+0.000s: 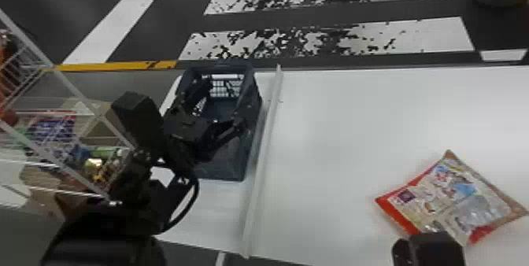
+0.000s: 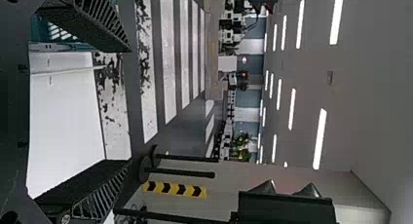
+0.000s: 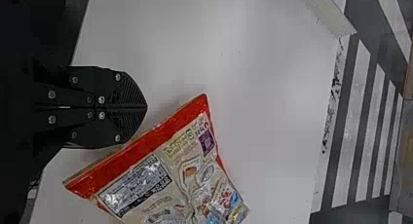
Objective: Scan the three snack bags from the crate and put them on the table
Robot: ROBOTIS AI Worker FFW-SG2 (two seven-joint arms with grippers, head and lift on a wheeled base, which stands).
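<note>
Snack bag (image 1: 441, 198) lies flat on the bench (image 1: 334, 127), robot's right side; crate (image 1: 222, 169) well apart, past the pale strip (image 1: 263, 159). Likely step: picking up the bag. Best to part the right fingers first, straddle an edge, pinch softly, lift level. Right gripper (image 3: 146, 107): fingers together, empty, by the red edge; contact unclear. Left gripper (image 2: 130, 106): fingers wide, holding nothing, above the crate in head view

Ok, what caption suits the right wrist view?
Shut black gripper near a red-edged snack bag on a white table.
</note>
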